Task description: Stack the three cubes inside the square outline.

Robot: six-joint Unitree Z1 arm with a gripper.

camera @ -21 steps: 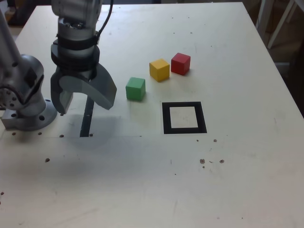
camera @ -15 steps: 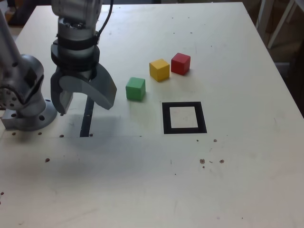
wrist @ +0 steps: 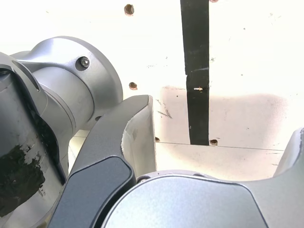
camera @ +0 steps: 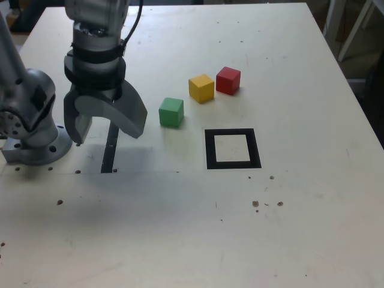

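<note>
The small green cube (camera: 171, 112), the small yellow cube (camera: 201, 88) and the small red cube (camera: 228, 80) lie loose in a slanting row on the pale worktop (camera: 288, 228), running up toward its far edge. The yellow and red ones sit just beside each other, and the green one is a little apart from them, toward the exterior view's left. The square outline of thick black tape (camera: 233, 148) lies nearer the front edge than the cubes, close to the green one, and its pale centre holds nothing.

No cube has been placed, so the first pick appears to be the step in hand. The grey metal gripper (camera: 105, 129) hangs with its jaws spread wide and empty above a narrow black tape strip (camera: 109, 147), toward the exterior view's left of the green cube. The next move would call for carrying the spread jaws across to one cube, probably the green, lowering them astride it and closing.

No brand, label or readable writing shows in either view.
</note>
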